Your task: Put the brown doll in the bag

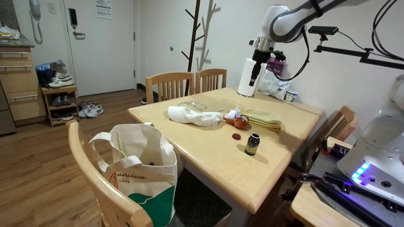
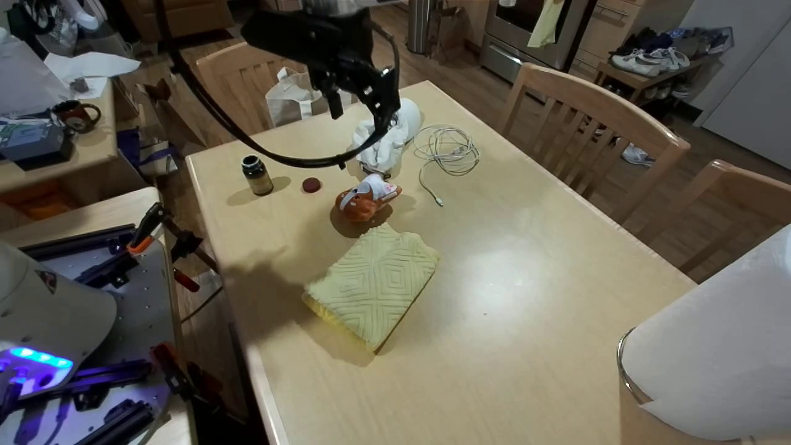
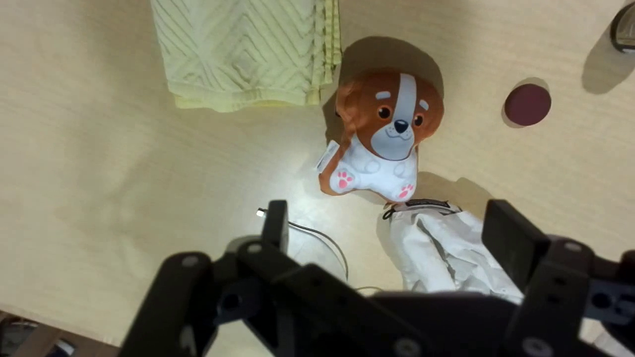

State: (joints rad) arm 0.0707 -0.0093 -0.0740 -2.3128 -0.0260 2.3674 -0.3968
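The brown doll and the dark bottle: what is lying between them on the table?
A round maroon disc lies between the brown doll and the dark bottle, touching neither. It is clearest in an exterior view; the wrist view shows it too.

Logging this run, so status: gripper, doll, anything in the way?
Gripper open, empty, above table. Brown doll face up on table, outside bag. White cap at its feet, may crowd the grasp.

A white door (image 1: 104, 53) stands upper left in an exterior view, wood-plank floor (image 1: 41, 164) below; at top centre, behind two wooden chairs (image 1: 170, 75), a dark coat stand (image 1: 193, 41) rises before a pale wall (image 1: 157, 41).
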